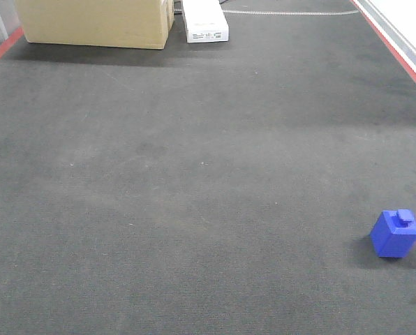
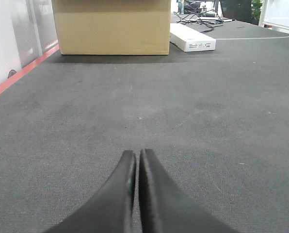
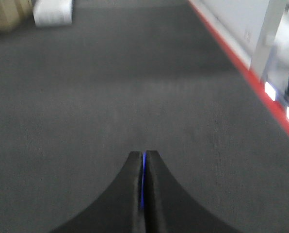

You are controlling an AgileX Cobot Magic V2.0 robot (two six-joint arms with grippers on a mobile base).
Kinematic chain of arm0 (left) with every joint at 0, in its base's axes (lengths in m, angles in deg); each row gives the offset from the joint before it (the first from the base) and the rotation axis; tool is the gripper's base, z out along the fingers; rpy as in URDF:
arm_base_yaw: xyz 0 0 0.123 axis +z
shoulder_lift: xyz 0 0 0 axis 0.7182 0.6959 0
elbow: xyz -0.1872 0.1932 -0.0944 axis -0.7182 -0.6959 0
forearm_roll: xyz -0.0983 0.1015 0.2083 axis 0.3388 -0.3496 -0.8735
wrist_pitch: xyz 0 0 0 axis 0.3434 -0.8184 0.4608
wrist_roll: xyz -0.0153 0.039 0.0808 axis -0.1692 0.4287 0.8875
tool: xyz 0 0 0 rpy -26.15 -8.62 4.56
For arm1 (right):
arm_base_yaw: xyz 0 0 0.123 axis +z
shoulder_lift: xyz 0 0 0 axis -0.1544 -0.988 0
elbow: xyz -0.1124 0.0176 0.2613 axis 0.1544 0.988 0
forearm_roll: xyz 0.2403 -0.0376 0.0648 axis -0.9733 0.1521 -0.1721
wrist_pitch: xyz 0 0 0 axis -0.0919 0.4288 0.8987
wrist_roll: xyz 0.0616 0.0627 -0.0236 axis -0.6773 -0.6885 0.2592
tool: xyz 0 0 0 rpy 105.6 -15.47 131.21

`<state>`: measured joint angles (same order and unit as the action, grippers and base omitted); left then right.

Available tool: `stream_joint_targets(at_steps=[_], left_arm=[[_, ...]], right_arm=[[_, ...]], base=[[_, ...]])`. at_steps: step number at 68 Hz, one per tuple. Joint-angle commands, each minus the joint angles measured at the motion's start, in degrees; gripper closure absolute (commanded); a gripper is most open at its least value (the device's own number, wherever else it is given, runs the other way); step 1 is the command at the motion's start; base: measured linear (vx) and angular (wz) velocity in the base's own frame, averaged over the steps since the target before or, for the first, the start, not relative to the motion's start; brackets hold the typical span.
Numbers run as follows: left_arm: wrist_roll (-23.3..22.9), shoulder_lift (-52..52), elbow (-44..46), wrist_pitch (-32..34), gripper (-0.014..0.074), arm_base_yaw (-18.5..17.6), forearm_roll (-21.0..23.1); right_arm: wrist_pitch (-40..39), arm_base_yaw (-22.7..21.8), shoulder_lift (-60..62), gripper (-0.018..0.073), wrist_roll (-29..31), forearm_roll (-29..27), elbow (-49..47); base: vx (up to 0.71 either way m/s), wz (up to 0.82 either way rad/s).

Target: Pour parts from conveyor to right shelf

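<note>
A small blue block (image 1: 396, 234) stands stud-up near the conveyor belt (image 1: 194, 174)'s right edge, likely awaiting pickup. Over the belt, the left gripper (image 2: 137, 158) and right gripper (image 3: 144, 158) both have fingers pressed together, gripping nothing, probably because no grasp has begun.

From here my right gripper (image 3: 143, 154) sits low in the middle, black fingers (image 3: 118, 199) pressed together, with a thin blue sliver (image 3: 143, 182) in the seam that I can't identify. The dark grey belt (image 3: 135, 82) stretches ahead, its red edge (image 3: 253, 80) on the right. A white box (image 3: 52, 12) and a cardboard box (image 3: 6, 14) blur at the far left corner.
</note>
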<state>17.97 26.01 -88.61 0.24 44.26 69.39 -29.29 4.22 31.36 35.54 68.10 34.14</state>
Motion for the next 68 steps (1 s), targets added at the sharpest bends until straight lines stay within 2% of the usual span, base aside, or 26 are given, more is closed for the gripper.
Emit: stream_joint_targets(at_steps=[1, 13, 23, 31, 50, 58, 68], left_arm=[[-0.42, -0.30, 1.08, 4.10, 0.0603, -0.29, 0.05], [-0.42, -0.30, 1.08, 4.10, 0.0603, -0.29, 0.05], [-0.42, -0.30, 1.08, 4.10, 0.0603, -0.29, 0.05], [-0.42, -0.30, 1.08, 4.10, 0.0603, -0.29, 0.05], [-0.42, -0.30, 1.08, 4.10, 0.0603, -0.29, 0.05], [-0.42, -0.30, 1.08, 4.10, 0.0603, -0.29, 0.05], [-0.42, -0.30, 1.08, 4.10, 0.0603, -0.29, 0.05]], right_arm=[[2.95, -0.09, -3.81, 0.0568, 0.40, 0.47, -3.23], [3.96, -0.04, -5.33, 0.0566, -0.11, -1.11, -3.24], [7.05, -0.04, -6.74, 0.0527, -0.06, 0.58, -4.95], [10.68, -0.04, -10.08, 0.0425, -0.06, 1.08, -7.73], [15.38, -0.04, -21.19, 0.0087, 0.47, 0.39, -14.94], [16.54, -0.04, -27.23, 0.0025, 1.97, -0.31, -18.41], [18.45, -0.04, -35.49, 0.0017, 5.22, -0.70, -22.55]], base=[[0.00, 0.00], [0.00, 0.00], [0.00, 0.00], [0.00, 0.00], [0.00, 0.00], [0.00, 0.00], [0.00, 0.00]])
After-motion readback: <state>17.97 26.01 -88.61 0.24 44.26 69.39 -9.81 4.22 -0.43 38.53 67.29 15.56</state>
